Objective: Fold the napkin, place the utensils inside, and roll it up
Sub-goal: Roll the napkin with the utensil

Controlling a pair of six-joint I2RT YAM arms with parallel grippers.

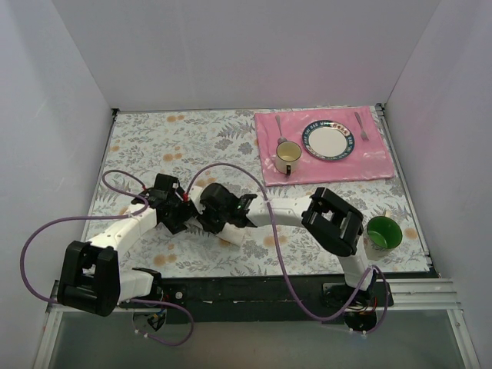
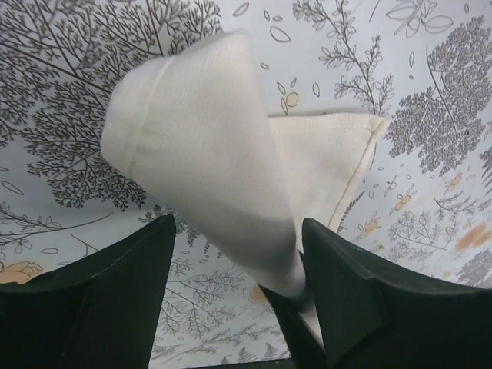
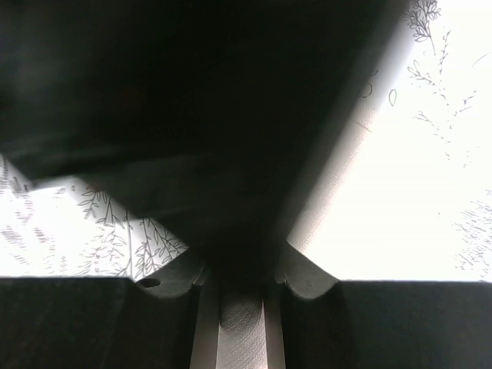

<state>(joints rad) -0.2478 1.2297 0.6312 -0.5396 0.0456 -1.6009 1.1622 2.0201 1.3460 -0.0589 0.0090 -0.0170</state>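
Observation:
The napkin (image 2: 207,146) is an off-white cloth wound into a loose cone on the leaf-patterned table, with a flat folded corner (image 2: 338,161) behind it. In the left wrist view my left gripper (image 2: 237,231) stands open around the roll's near end. Its right finger (image 2: 346,284) is against the cloth and its left finger (image 2: 115,292) is well clear. My right gripper (image 3: 242,284) is shut on a strip of the napkin (image 3: 242,334). From above, both grippers (image 1: 183,217) (image 1: 201,219) meet left of the table's middle and cover the napkin. The utensils are visible.
A pink placemat (image 1: 369,165) lies at the back right. On it are a plate (image 1: 329,141), a small cup (image 1: 287,156), a spoon (image 1: 280,127) and a fork (image 1: 360,127). A green cup (image 1: 383,232) stands beside the right arm's elbow. Purple cables loop over the left side.

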